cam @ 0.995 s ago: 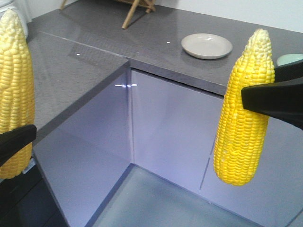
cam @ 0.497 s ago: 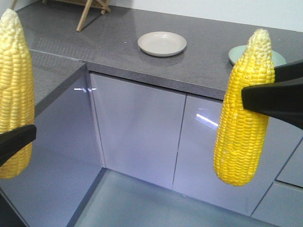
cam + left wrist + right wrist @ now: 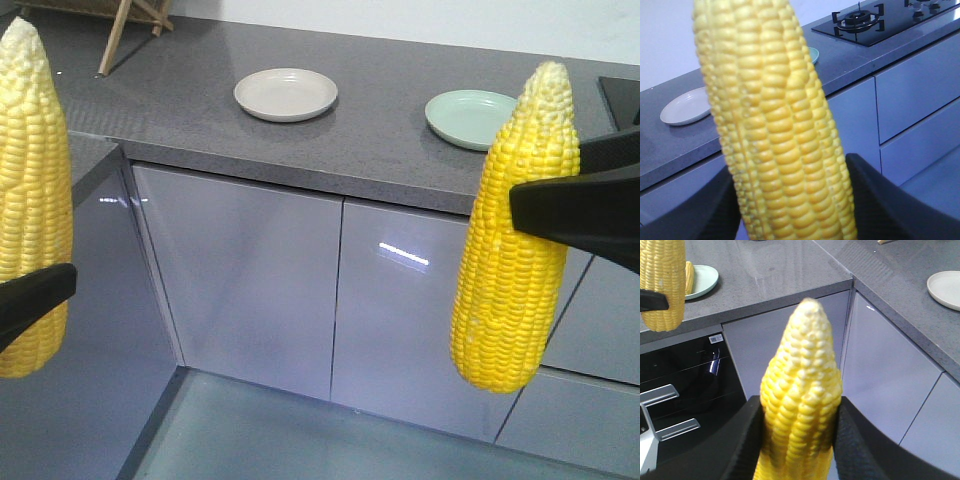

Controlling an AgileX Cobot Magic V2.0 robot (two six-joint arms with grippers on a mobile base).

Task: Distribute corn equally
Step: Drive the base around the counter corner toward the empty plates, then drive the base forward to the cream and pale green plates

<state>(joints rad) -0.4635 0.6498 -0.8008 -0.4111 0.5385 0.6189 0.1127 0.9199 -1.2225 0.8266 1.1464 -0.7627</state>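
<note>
Grey speckled stone bench (image 3: 380, 140) runs across back and turns corner at left. White wall (image 3: 450, 15) behind it. Below bench: glossy pale lilac-grey cabinet doors (image 3: 240, 280), flat fronts, thin dark gaps between. Bright streak of reflected light (image 3: 403, 256) on one door. Floor (image 3: 300, 440) smooth, grey-blue, faint sheen. Slanted wooden legs (image 3: 116, 38) on bench at far left. Black glass gas hob (image 3: 875, 20) set into bench top. Black-fronted built-in appliance (image 3: 690, 370) with metal bar handles under bench, right wrist view.
</note>
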